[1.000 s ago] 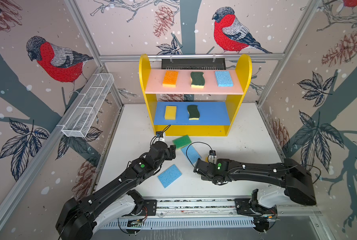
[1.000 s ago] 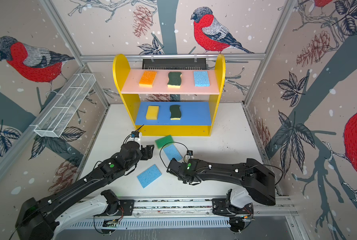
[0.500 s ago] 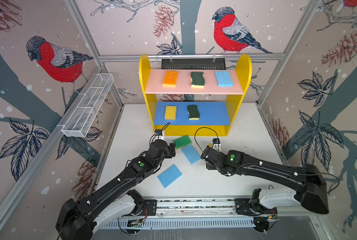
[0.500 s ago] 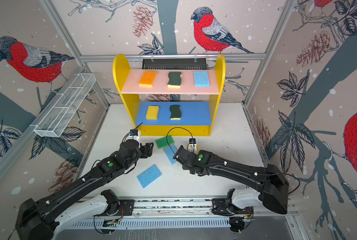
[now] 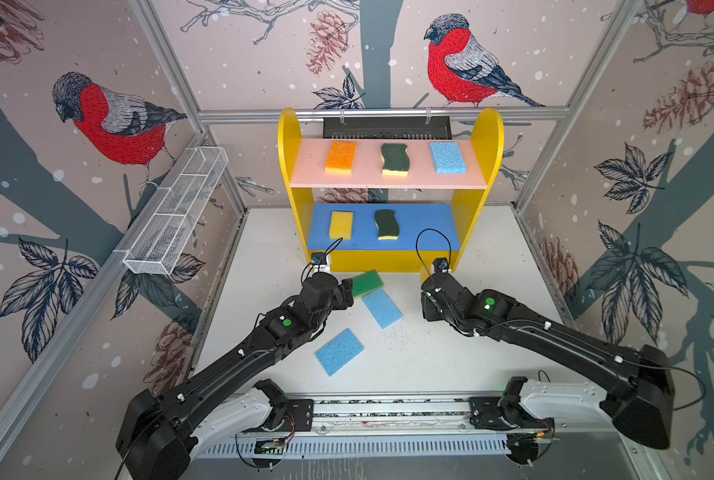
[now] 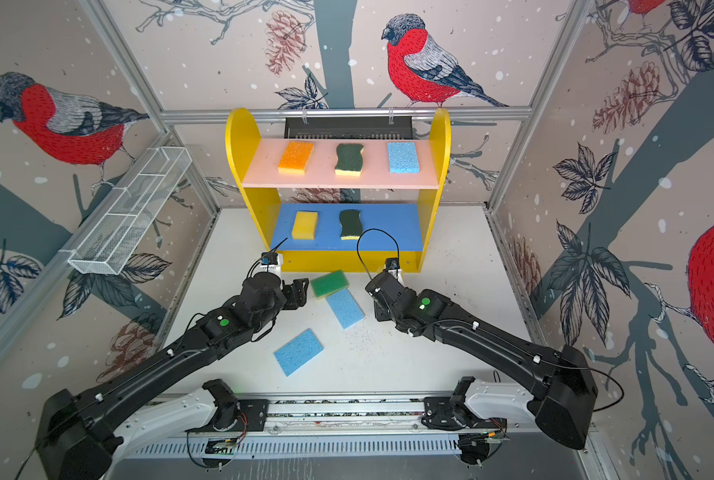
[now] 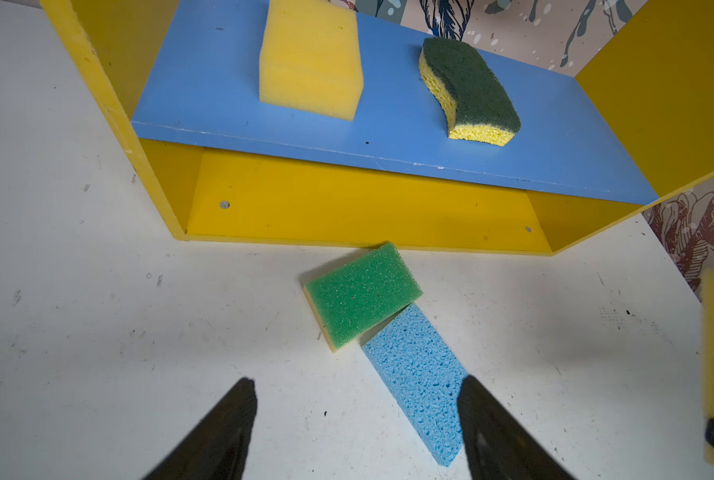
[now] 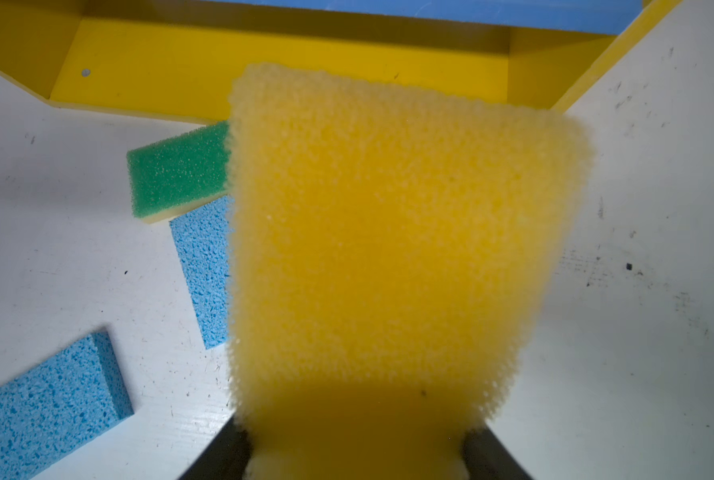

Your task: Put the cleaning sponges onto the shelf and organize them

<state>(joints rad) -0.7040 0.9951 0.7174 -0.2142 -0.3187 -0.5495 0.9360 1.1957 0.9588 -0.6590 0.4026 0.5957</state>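
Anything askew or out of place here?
The green sponge lies crooked before the shelf, its edge against a light blue sponge; a second blue sponge sits skewed nearer the front. Dark specks litter the table.

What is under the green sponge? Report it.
One end of a light blue sponge lies against the edge of the green sponge, which rests only on the white table.

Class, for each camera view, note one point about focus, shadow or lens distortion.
Right wrist: the held yellow sponge looms soft-focused, shadowed near the jaws. Left wrist: fingers blurred, green sponge crisp. Both top views: wide-angle perspective splays the shelf sides.
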